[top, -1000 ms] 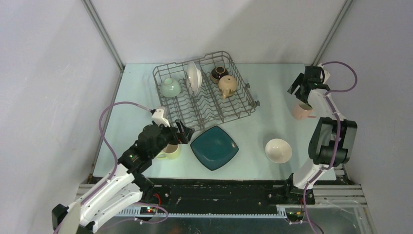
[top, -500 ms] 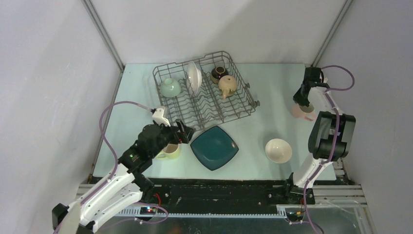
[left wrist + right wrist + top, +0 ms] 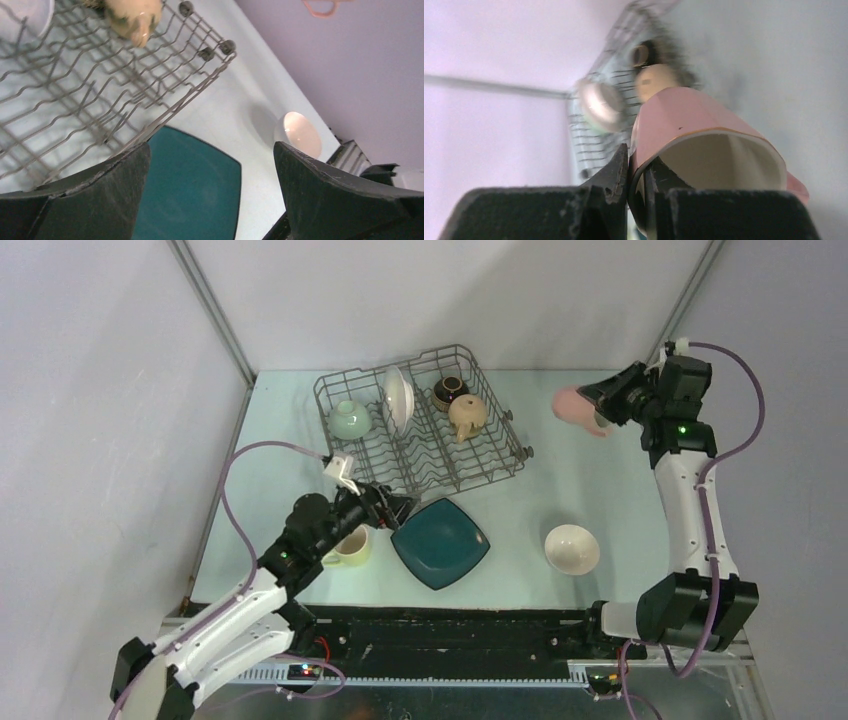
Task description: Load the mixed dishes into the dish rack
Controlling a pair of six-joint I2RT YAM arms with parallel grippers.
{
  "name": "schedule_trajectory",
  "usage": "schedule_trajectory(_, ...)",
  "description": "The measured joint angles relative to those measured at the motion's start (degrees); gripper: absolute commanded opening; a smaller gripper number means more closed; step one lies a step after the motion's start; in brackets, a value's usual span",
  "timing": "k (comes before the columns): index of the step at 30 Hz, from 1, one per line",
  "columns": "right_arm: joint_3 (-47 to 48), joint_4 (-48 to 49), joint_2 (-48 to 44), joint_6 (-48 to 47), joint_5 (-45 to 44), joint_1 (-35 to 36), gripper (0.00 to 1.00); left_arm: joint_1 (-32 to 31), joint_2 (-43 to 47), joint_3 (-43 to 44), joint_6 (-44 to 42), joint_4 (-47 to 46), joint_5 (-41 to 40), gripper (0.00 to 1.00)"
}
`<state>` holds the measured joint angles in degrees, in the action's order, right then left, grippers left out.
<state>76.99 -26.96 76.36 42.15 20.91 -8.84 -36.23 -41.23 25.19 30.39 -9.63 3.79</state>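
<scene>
The right claw [image 3: 636, 167] is clenching the rim of the pink mug [image 3: 694, 122], holding it tipped above the table [image 3: 560, 480] at the three o'clock side of the dish rack [image 3: 452, 458]. The left claw [image 3: 393, 507] is hanging wide open, grasping nothing, between the rack's six o'clock edge and the teal plate [image 3: 440, 542]. The yellow mug [image 3: 348, 548] is sitting at the plate's nine o'clock.

Even, soft overhead light; right wrist view's far dish rack [image 3: 624, 107] is blurred.
</scene>
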Motion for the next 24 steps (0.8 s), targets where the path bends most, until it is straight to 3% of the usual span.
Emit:
schedule_trajectory(8, -5.1, 21.2, 0.1, 24.9, 22.5, 2.8, 0.0, 0.0, -12.6, 4.2, -1.4, -22.7, 7.6, 1.0)
schedule_trajectory(16, -8.3, 40.9, 0.1, 48.0, 28.4, 14.2, 0.0, 0.0, -30.3, 12.7, -0.2, -50.5, 17.9, 1.0)
schedule_trajectory(24, -8.3, 47.5, 0.1, 55.0, 29.8, 23.0, 0.0, 0.1, -35.8, 18.1, 0.2, -57.7, 23.9, 0.96)
